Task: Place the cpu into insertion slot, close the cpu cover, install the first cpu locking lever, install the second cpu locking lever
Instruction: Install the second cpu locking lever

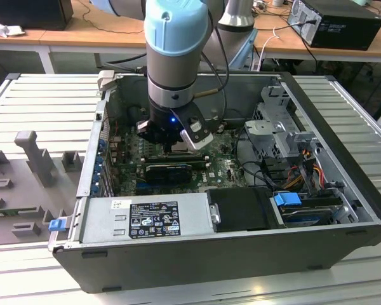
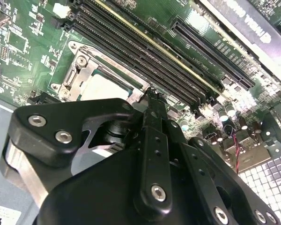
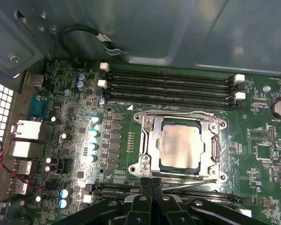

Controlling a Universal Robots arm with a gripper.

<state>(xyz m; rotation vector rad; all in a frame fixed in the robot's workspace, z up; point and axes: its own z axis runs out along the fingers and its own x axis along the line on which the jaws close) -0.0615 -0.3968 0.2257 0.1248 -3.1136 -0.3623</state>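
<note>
Cpu seated flat in insertion slot, cpu cover down around it, chip top showing through window. Gripper fingers together, empty, tips at slot's near edge, touching or just above thin lever rod along that edge. In exterior view, arm stands over board mid-case.

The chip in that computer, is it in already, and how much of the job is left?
The cpu already sits in the insertion slot, and the cpu cover looks folded down around it. The gripper, fingers together and holding nothing, is at the socket's edge by a thin metal lever that looks unlatched. So seating and covering look done; the levers look unfinished.
</note>
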